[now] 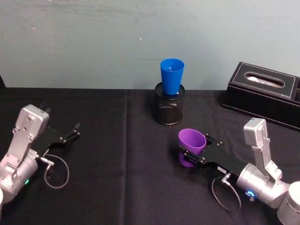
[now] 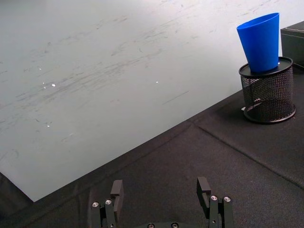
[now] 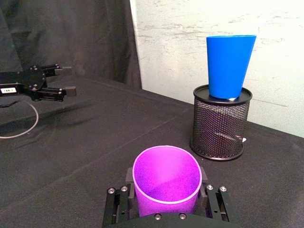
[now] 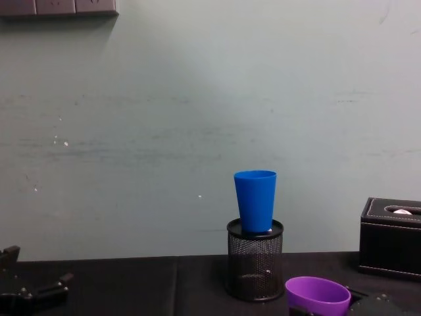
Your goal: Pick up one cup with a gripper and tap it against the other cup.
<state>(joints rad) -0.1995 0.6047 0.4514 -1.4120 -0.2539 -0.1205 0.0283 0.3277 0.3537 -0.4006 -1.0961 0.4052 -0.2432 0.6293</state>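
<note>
The short purple cup sits between the fingers of my right gripper, which is opening, right of the table's centre. In the right wrist view the purple cup shows its open mouth, with a finger on each side. I cannot tell whether its base touches the cloth. The taller blue cup stands upright on a black mesh pen holder behind it, apart from it. The blue cup rises well above the purple cup. My left gripper rests open at the far left, holding nothing.
A black tissue box stands at the back right, near the right arm. Black cloth covers the table up to a pale wall. A grey cable loop lies by the left arm, and bare cloth stretches between the two arms.
</note>
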